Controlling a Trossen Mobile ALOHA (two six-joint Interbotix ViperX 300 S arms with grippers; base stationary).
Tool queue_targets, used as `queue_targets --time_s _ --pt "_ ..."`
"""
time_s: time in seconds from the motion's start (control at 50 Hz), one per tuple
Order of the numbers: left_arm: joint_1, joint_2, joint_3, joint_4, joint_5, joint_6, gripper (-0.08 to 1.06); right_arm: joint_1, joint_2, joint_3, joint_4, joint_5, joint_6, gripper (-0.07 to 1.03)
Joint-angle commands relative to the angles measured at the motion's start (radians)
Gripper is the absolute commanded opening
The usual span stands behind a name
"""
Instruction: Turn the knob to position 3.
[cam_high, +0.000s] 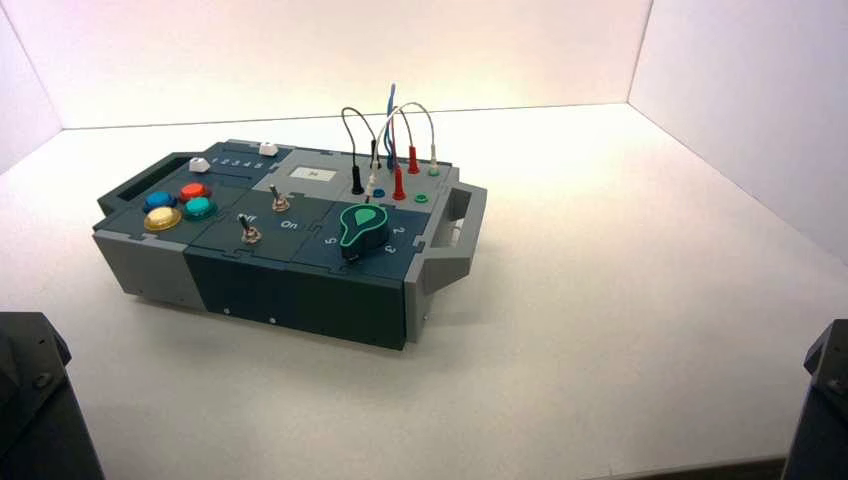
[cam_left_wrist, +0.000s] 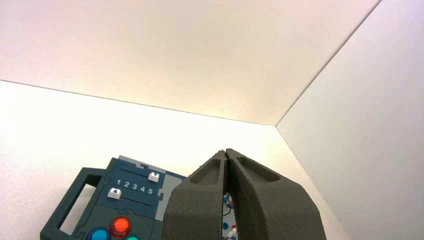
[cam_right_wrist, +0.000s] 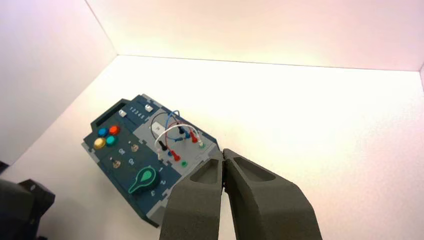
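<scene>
The dark teal knob (cam_high: 362, 230) with its green outline sits on the box's near right panel. It also shows in the right wrist view (cam_right_wrist: 145, 179). Its narrow tip lies toward the box's front edge, away from the numerals 1 and 2. The white numeral 3 (cam_high: 390, 249) is printed near the knob, toward the front right, and shows in the right wrist view (cam_right_wrist: 153, 193). My left gripper (cam_left_wrist: 226, 151) is shut and empty, held well back from the box. My right gripper (cam_right_wrist: 223, 152) is shut and empty, high and far from the knob. The knob is out of frame in the left wrist view.
The box (cam_high: 300, 290) stands turned on the white table, with a dark handle at the left end and a grey one at the right. It bears coloured push buttons (cam_high: 180, 205), two metal toggles (cam_high: 250, 233), two sliders (cam_left_wrist: 135, 184) and plugged wires (cam_high: 390, 150). White walls enclose the back and sides. Both arms are parked at the near corners.
</scene>
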Motion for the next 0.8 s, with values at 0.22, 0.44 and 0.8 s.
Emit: queue_targets --time_s 0.22,0.44,0.8 --pt "-0.002 0.014 -0.044 -0.009 -0.009 -0.003 -0.03 0.064 0.212 -0.06 0.006 -0.121 -0.002 -0.02" --pt "-0.002 0.014 -0.038 -0.009 -0.005 -0.003 -0.03 0.181 0.377 -0.106 0.008 -0.15 0.003 -0.02" --pt "-0.002 0.02 -0.021 -0.006 0.0 0.002 -0.03 0.416 0.618 -0.239 0.087 -0.086 0.017 -0.02"
